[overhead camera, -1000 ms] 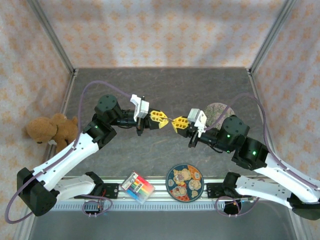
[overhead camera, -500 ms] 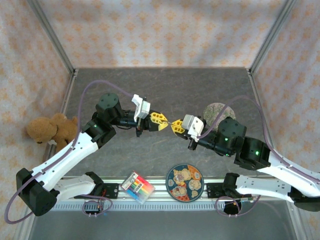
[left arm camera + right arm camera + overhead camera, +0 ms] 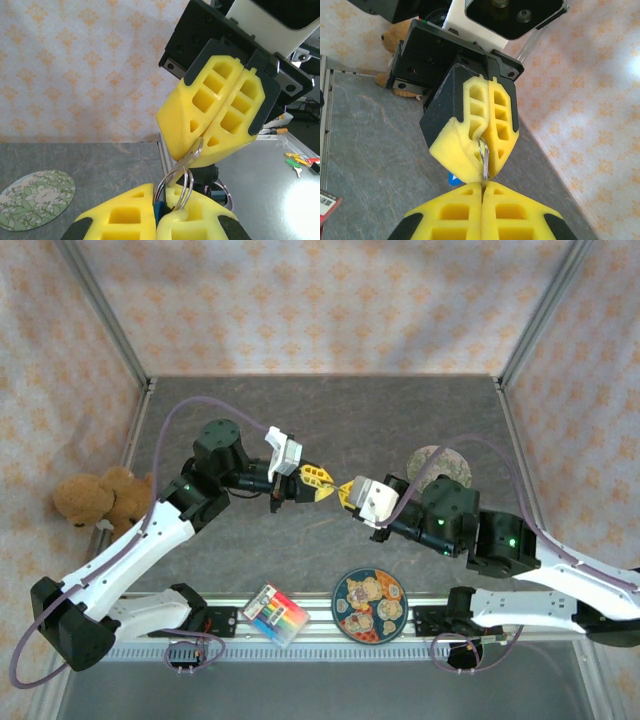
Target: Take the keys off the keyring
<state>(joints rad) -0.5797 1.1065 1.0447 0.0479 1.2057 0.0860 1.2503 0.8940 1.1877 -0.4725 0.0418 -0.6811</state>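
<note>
As left gripper (image 3: 157, 220) clamps keyring (image 3: 159, 207), right gripper (image 3: 482, 192) (opposite) clamps key (image 3: 193, 152).

You're working in a robotics lab cell, not a home. Bare aluminium posts (image 3: 103, 310) frame the space, and patterned backdrop sheets (image 3: 320, 300) stand as walls around a grey table (image 3: 330, 410). Two black-and-white arms, the left arm (image 3: 140, 545) and the right arm (image 3: 550, 585), sit on a metal rail (image 3: 320, 642) at its near edge. A teddy bear (image 3: 100, 500), a crayon box (image 3: 275, 615) and two patterned plates (image 3: 369, 605) lie about as loose props. Past the frame, your left wrist camera catches a workbench (image 3: 300, 145) with small tools on it.
</note>
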